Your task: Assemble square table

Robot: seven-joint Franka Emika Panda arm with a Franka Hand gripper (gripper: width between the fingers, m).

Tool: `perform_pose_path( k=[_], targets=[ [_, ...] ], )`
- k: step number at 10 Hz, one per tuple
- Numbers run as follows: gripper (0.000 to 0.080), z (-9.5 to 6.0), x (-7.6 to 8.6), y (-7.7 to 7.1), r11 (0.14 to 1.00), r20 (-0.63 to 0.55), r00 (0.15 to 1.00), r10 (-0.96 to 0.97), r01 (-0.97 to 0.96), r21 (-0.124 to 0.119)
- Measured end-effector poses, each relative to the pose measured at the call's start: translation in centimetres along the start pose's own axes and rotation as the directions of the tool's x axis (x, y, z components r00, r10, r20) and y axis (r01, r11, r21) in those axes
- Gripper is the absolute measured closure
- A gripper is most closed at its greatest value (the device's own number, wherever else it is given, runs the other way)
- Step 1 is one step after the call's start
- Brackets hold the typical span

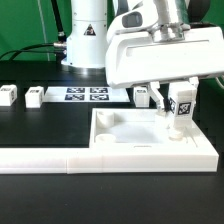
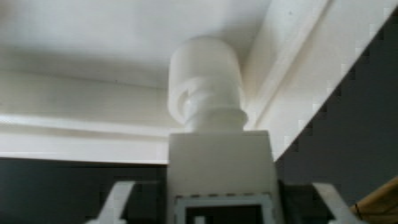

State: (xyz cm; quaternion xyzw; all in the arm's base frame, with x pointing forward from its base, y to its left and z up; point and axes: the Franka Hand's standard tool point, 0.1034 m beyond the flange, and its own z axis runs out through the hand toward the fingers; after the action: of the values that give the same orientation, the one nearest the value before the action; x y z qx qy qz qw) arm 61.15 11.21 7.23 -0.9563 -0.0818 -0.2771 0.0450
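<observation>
Nearest lies one L-shaped wall (image 1: 50, 158), with one square tabletop (image 1: 125, 138) set against it. At the tabletop's four o'clock corner, one held leg (image 1: 182, 110) stands upright, pinched between the part-closed jaws of the gripper (image 1: 179, 98). Farther back sit three loose legs: a near leg (image 1: 142, 97) at the tabletop's twelve o'clock, and a middle leg (image 1: 35, 97) and an outer leg (image 1: 10, 95) toward ten o'clock, both left of one marker board (image 1: 85, 95).

The upright leg (image 1: 182, 108) stands on the tabletop (image 1: 145, 137), at its front corner on the exterior view's right. Just behind the tabletop sits a loose leg (image 1: 142, 96); farther toward the exterior view's left lie the marker board (image 1: 86, 95), a third leg (image 1: 35, 96) and a fourth leg (image 1: 8, 95). The L-shaped wall (image 1: 45, 158) runs along the tabletop's front.
</observation>
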Motion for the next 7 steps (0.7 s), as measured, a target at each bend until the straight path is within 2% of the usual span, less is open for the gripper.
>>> perform_pose_path(
  k=[7],
  targets=[
    [0.0509, 1.4, -1.6, -0.4, 1.0, -0.009, 1.0, -0.002, 0.002, -0.001]
  ],
)
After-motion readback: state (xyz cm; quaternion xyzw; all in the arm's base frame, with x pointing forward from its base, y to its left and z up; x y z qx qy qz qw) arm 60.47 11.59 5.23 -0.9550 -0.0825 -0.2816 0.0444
